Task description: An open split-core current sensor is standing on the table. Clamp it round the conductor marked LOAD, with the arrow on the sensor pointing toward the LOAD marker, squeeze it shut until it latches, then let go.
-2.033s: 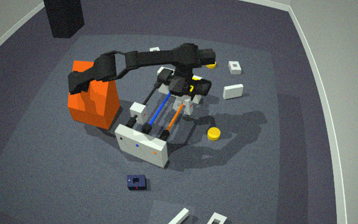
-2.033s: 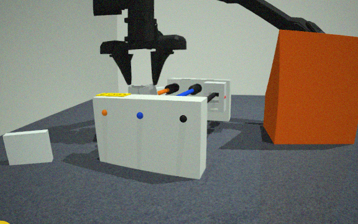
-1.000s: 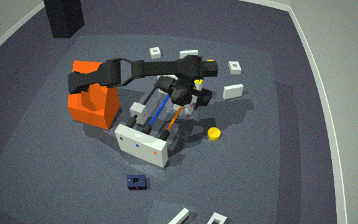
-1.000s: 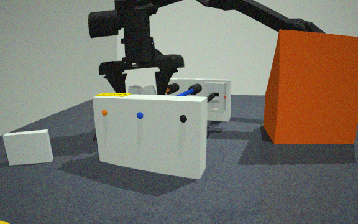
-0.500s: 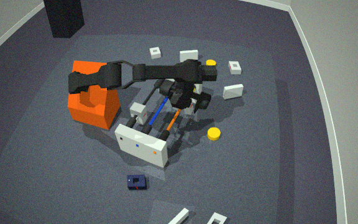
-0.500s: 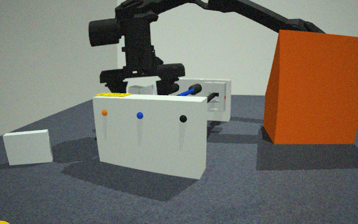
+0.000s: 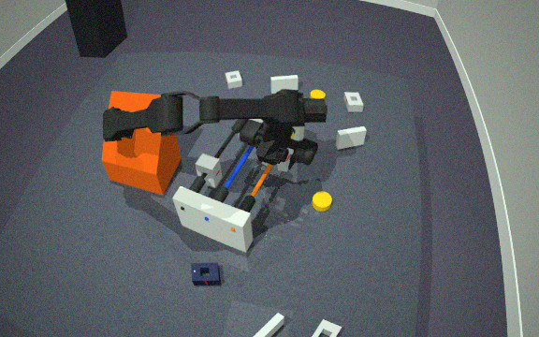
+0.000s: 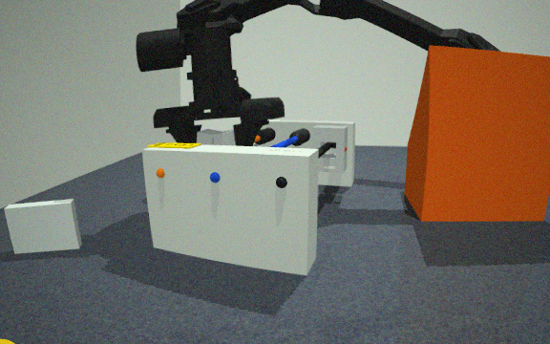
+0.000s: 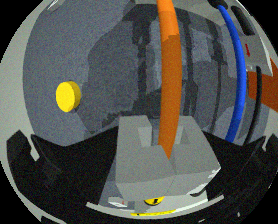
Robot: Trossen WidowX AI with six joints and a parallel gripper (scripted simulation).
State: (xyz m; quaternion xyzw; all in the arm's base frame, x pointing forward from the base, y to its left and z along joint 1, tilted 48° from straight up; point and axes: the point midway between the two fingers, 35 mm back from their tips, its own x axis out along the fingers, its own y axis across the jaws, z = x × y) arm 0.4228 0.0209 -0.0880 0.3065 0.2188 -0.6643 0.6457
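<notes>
The orange conductor (image 7: 261,180) runs between the near white end block (image 7: 213,217) and the far block, beside a blue conductor (image 7: 238,168) and a black one. The grey current sensor (image 9: 159,156) sits on the orange conductor at its far end; the conductor passes into it. My gripper (image 7: 281,156) is low over it, with one finger on each side, closing on its sides. In the exterior view my gripper (image 8: 215,131) stands behind the near block, and a yellow label (image 8: 174,144) shows at that block's top edge. The arrow's direction is unclear.
A second white sensor-like block (image 7: 209,168) sits on the black conductor. The orange robot base (image 7: 140,140) stands left. Two yellow discs (image 7: 322,201), several white blocks (image 7: 351,137) and a dark blue box (image 7: 206,276) lie around the rig.
</notes>
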